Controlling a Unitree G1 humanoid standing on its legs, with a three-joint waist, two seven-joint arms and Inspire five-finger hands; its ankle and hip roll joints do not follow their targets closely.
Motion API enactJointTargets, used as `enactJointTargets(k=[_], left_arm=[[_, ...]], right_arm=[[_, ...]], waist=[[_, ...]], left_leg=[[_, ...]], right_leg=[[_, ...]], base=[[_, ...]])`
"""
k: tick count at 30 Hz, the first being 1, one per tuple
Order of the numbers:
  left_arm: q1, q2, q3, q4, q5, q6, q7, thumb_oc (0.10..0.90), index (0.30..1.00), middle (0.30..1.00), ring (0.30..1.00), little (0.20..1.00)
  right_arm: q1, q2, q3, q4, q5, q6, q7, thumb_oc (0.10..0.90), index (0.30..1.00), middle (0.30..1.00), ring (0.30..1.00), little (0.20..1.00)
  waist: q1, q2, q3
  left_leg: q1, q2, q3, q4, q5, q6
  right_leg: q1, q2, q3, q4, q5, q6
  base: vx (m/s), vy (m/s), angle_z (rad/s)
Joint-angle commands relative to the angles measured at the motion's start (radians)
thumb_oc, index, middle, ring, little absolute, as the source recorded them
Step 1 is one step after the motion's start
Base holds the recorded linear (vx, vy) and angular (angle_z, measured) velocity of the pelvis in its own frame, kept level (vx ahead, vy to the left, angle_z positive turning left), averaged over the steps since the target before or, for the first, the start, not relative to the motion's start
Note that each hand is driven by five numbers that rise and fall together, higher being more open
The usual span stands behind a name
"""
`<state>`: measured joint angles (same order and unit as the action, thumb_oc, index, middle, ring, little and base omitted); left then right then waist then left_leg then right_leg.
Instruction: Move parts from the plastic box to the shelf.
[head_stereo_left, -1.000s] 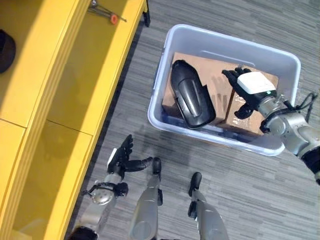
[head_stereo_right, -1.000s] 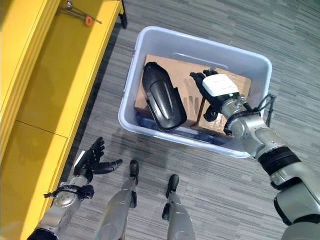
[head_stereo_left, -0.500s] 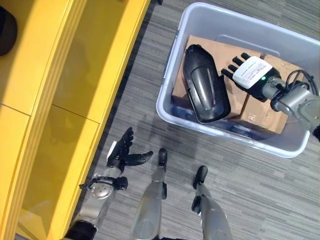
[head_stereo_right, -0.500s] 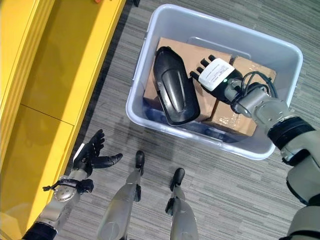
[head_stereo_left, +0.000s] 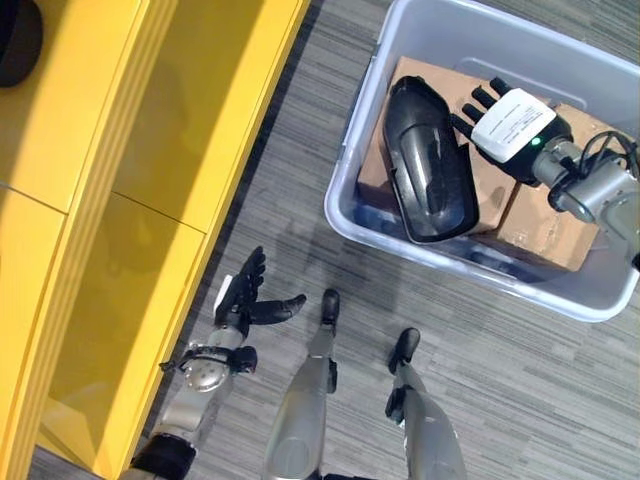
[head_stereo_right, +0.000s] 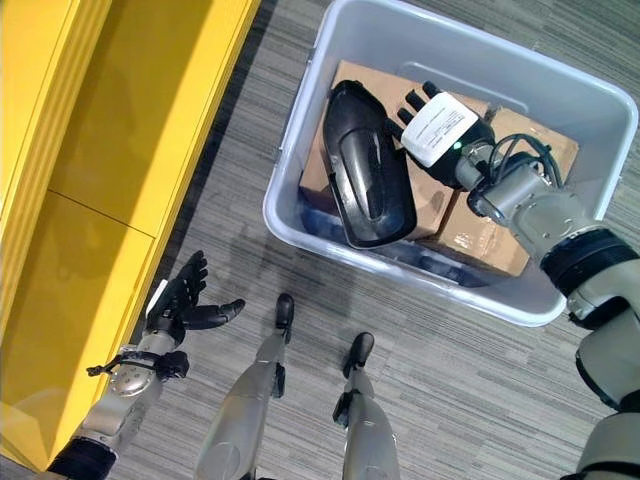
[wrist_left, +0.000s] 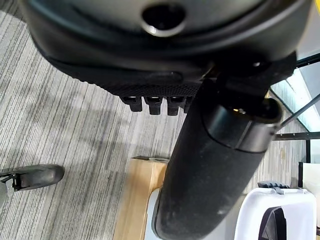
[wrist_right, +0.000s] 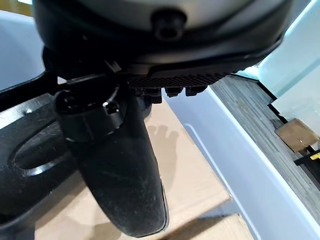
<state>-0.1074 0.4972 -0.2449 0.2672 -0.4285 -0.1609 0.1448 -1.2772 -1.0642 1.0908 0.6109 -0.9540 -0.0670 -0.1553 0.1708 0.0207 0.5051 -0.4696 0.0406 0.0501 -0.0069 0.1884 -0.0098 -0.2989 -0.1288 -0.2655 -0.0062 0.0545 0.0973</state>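
Observation:
A pale plastic box stands on the floor at the upper right. Inside it a long glossy black part lies on the left one of two cardboard boxes. My right hand hovers over the cardboard just right of the black part, fingers straight and spread, holding nothing; the right wrist view shows the black part beside my thumb. The yellow shelf runs down the left side. My left hand hangs low beside the shelf's edge, open and empty.
Grey striped carpet lies between the shelf and the plastic box. A dark round object sits on the shelf at the upper left corner. The left wrist view shows a cardboard piece and a white bin on the floor.
The camera has shifted, so the box now sits higher and further right. My right hand has moved closer to the black part, its fingers reaching toward the part's far end. The left hand has moved a little.

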Motion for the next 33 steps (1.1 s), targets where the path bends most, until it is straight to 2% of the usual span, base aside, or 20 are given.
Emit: enactJointTargets(k=[1, 18, 33], left_arm=[[-0.008, 0.028, -0.009, -0.070, -0.011, -0.079, 0.018, 0.900, 1.000, 1.000, 1.000, 1.000], [-0.032, 0.020, -0.020, -0.059, -0.014, -0.088, 0.037, 0.900, 1.000, 1.000, 1.000, 1.000], [-0.038, 0.015, -0.048, -0.053, -0.025, -0.100, 0.032, 0.900, 1.000, 1.000, 1.000, 1.000]], right_arm=[[-0.103, -0.067, 0.017, -0.074, -0.022, 0.047, -0.054, 0.900, 1.000, 1.000, 1.000, 1.000], [0.002, -0.017, 0.000, -0.092, -0.036, 0.022, -0.027, 0.900, 1.000, 1.000, 1.000, 1.000], [0.108, 0.056, 0.026, 0.095, -0.031, 0.005, 0.006, 0.900, 1.000, 1.000, 1.000, 1.000]], waist=[[0.005, -0.035, -0.031], [0.005, -0.031, -0.011], [0.009, -0.005, 0.015]], left_leg=[[0.015, 0.092, 0.026, -0.004, 0.024, -0.090], [0.015, 0.088, 0.016, -0.016, 0.028, -0.091], [-0.005, 0.086, 0.009, -0.034, 0.041, -0.097]], right_leg=[[0.002, -0.094, 0.014, 0.085, 0.027, 0.046], [0.002, -0.097, 0.002, 0.085, 0.023, 0.046], [-0.026, -0.095, -0.005, 0.094, 0.018, 0.048]], base=[[0.01, 0.013, 0.07], [0.00, 0.000, 0.02], [0.00, 0.000, 0.00]])
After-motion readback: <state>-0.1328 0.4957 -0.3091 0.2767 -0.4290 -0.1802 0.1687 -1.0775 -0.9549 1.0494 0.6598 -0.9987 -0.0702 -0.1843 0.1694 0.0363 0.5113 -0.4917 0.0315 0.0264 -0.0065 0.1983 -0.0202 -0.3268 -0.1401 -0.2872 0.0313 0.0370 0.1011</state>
